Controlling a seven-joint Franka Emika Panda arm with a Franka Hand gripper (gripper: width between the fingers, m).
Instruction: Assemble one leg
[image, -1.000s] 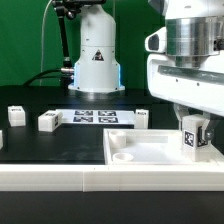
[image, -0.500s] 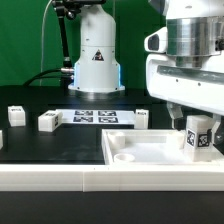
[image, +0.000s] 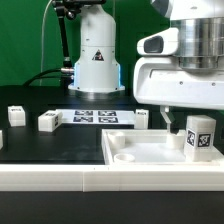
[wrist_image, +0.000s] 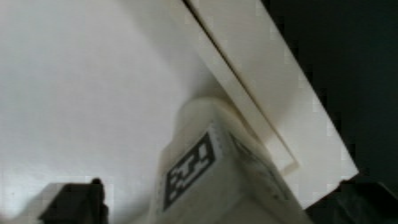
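A white leg (image: 200, 135) with a black-and-white tag stands upright in the corner of the white tabletop panel (image: 150, 150) at the exterior view's right. My gripper (image: 193, 122) hangs just over it, open, its fingers apart from the leg's sides. In the wrist view the leg (wrist_image: 217, 165) rises between the two dark fingertips (wrist_image: 71, 205), with a gap on each side, and the gripper (wrist_image: 217, 206) holds nothing. The panel's flat face (wrist_image: 89, 80) and its raised rim (wrist_image: 231, 60) fill the space behind.
Four more white legs lie on the black table: one (image: 15, 115) at the exterior view's left edge, two near it, one (image: 142, 118) behind the panel. The marker board (image: 95, 116) lies between them. The arm's base (image: 97, 60) stands at the back.
The jaws have opened and let go of the leg, which stays standing in the panel's corner. The gripper has not risen.
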